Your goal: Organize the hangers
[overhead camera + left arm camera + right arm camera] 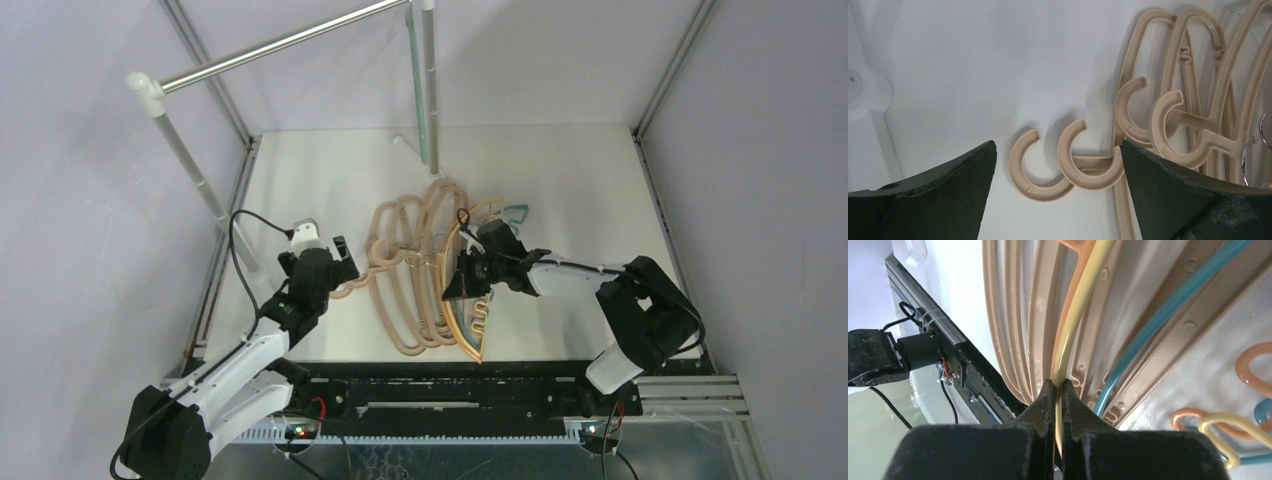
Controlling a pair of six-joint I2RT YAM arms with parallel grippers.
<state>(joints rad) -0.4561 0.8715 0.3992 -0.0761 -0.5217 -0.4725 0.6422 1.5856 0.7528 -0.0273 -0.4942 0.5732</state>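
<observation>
The right tool (1058, 390) is pinched tight on the thin yellow hanger (1067, 340), so best lift it slowly, untangling it from the beige hangers (400, 300) piled on the table (300, 170) where the left tool (1058, 150), gaping wide and empty, hovers, before reaching the far rail (280, 45).

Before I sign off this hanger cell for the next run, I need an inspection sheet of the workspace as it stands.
Surface: white table, no stains seen.
Job's things: beige hangers overlapping in a heap mid-table; thin coloured hangers tangled into its right side.
Clutter: nothing seen.
Grippers: left gripper open over the beige hangers; right gripper shut on the yellow hanger.
Cables: black cable loops left of the pile, apart from it.
Surroundings: silver rail on white poles at the back; grey walls.
</observation>
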